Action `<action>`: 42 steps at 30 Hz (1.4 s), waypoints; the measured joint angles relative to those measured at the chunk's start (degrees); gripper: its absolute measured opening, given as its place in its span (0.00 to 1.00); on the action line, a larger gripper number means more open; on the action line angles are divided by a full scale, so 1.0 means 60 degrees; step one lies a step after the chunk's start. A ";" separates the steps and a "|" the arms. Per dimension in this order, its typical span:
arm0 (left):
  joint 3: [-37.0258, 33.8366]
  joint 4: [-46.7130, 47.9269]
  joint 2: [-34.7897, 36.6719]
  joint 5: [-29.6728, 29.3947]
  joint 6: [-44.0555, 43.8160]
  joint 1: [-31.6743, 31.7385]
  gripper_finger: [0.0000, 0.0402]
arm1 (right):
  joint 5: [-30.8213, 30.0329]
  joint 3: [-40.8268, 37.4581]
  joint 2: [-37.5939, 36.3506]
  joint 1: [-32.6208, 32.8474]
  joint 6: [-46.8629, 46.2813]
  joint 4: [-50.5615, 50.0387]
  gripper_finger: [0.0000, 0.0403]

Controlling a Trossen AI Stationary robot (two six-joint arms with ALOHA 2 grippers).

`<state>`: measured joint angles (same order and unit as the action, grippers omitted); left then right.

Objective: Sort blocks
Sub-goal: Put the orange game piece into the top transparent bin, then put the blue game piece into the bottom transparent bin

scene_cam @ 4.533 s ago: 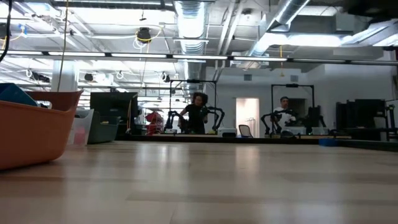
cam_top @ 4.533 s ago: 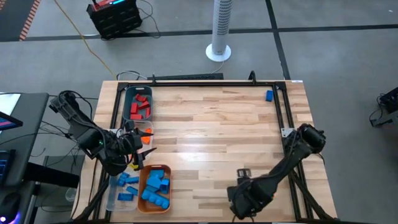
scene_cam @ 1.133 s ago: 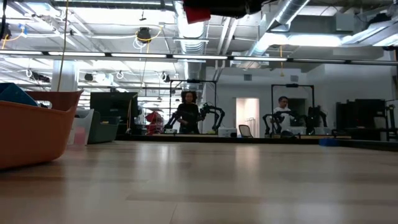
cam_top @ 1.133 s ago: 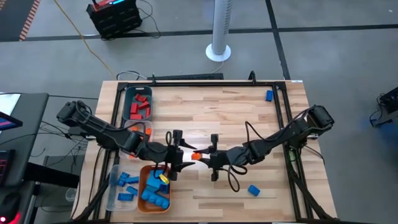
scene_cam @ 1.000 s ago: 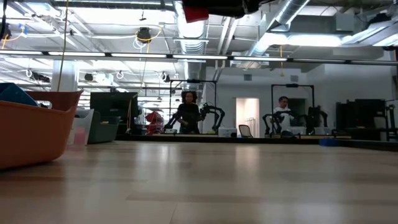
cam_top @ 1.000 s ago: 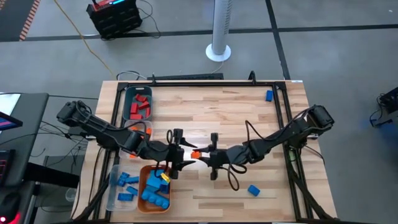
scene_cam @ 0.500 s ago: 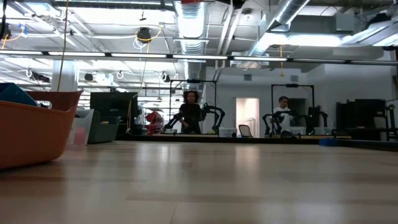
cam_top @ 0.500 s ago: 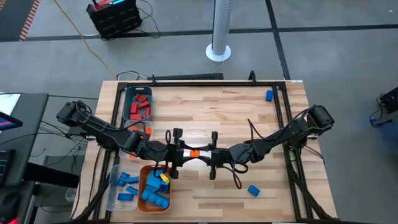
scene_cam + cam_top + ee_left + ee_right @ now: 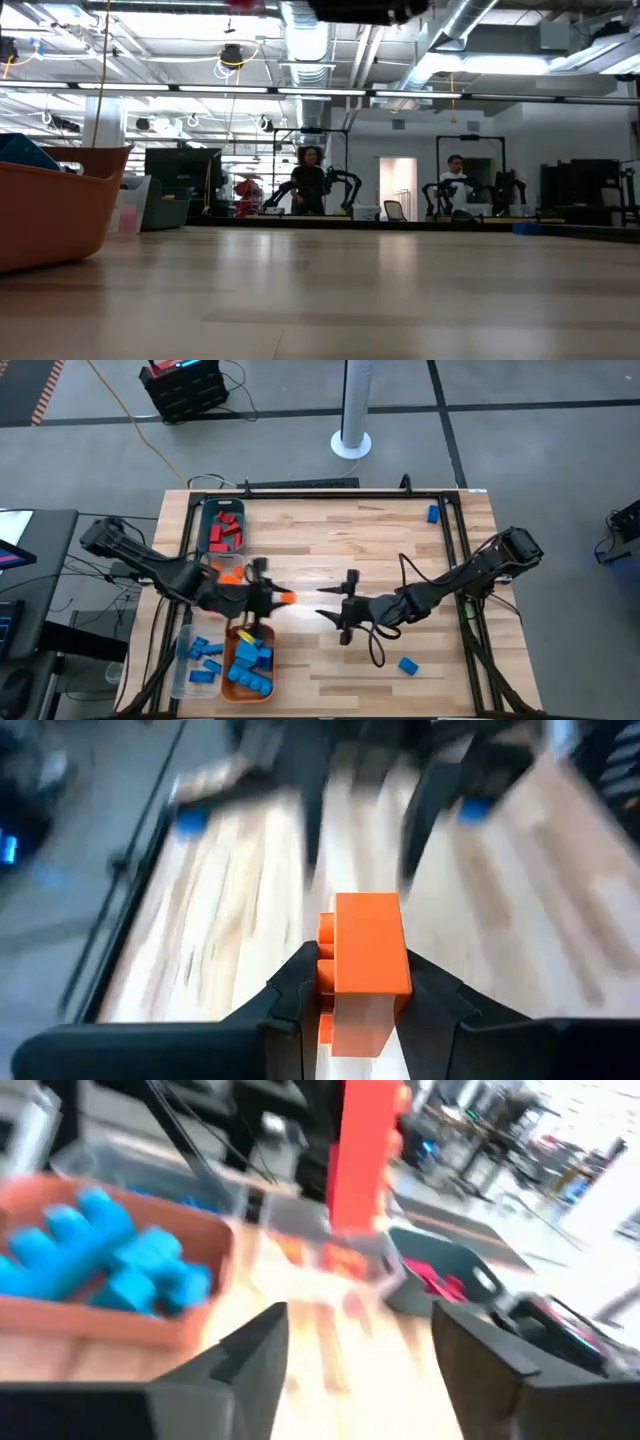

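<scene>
My left gripper is shut on an orange block above the table, near the orange tray. In the left wrist view the block stands between the fingers. My right gripper is open, facing the block from the table's right with a gap between them. Its wrist view shows the orange block ahead of the open fingers. Two blue blocks lie loose on the table. Red blocks fill the teal bin, and blue blocks lie in the tray and in the clear bin. My left gripper pinches the orange block by two opposite side faces between its two fingers. The fingers lie level and point toward the table's right. The block's far end sticks out past the fingertips, and the block is lifted clear of the table.
A clear bin with orange blocks sits behind my left gripper, between the teal bin and the tray. A black frame edges the table. Bare wood lies across the middle and the far right. People and other robot arms show in the room beyond.
The orange block was between both grippers near the table's middle. My left gripper has drawn back toward the table's left edge with the block in its fingers. The block now stands apart from my right gripper, which has stayed nearly in place.
</scene>
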<state>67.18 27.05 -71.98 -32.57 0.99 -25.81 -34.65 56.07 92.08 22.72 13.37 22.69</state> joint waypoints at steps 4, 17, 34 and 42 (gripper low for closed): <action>0.0007 0.3910 0.0790 -0.0278 -0.2971 0.0060 0.22 | -0.1088 0.0000 -0.0336 0.0176 -0.0243 -0.0831 0.66; -0.3193 0.8000 0.1212 0.0541 -0.8745 0.0246 0.26 | -0.1239 0.0000 -0.0428 0.0201 -0.0579 -0.0915 0.67; -0.2727 0.7550 0.1561 0.1011 -0.7415 0.0519 0.47 | -0.3778 -0.0004 -0.0734 0.0155 -0.1845 -0.2894 0.67; -0.1523 0.3888 0.1561 -0.1750 -0.4944 0.0449 0.47 | -0.3196 0.0000 -0.2738 -0.1943 -0.6180 -0.7927 0.67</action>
<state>58.04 50.38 -62.61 -43.07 -28.68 -23.11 -53.83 56.07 75.65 11.05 -23.72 -24.87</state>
